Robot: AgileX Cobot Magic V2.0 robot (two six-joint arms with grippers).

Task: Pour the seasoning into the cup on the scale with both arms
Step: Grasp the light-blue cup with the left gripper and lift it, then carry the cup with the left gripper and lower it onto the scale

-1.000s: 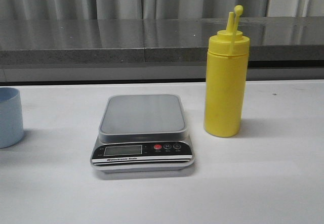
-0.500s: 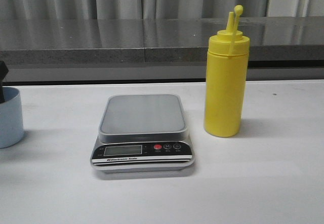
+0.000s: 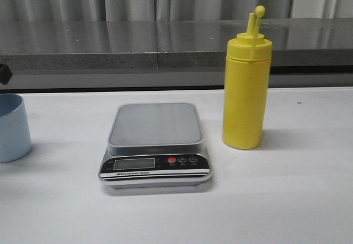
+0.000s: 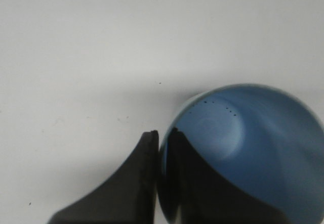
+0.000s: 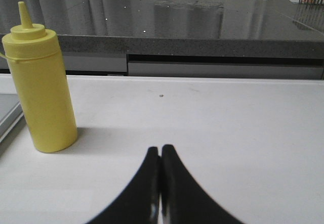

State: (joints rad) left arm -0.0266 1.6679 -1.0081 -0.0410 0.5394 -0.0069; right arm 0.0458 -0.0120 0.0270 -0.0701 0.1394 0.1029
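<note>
Black and curved, one finger (image 4: 121, 188) of the left gripper (image 4: 162, 183) rests against the outside wall of the small light blue plastic cup (image 4: 243, 158), while a second dark finger shape shows through or inside the cup's rim on the other side of that wall. The wall sits between the two, so the gripper is closed about the rim of the cup. In the left wrist view the camera looks almost straight down into the cup, whose paler round base shows inside, with a few dark specks along the inner wall. The cup stands on the plain white tabletop (image 4: 76, 47).

In the front view the cup (image 3: 12, 127) is at the far left edge, upright on the table, well apart from the flat digital kitchen scale (image 3: 155, 145). Only a small black corner of the left arm (image 3: 4, 73) is visible above it.

The right gripper (image 5: 161, 155) hangs low over the table with its two black fingertips pressed together, nothing between them. It is not seen in the front view.

The scale sits at the table's middle, its grey rounded platform bare, its black front panel with display and red button facing the camera. Just to its right stands the tall yellow plastic squeeze bottle (image 3: 246, 90), upright, nozzle up, its tethered cap raised beside the nozzle. In the right wrist view the bottle (image 5: 41, 85) stands well apart from the fingertips.
</note>
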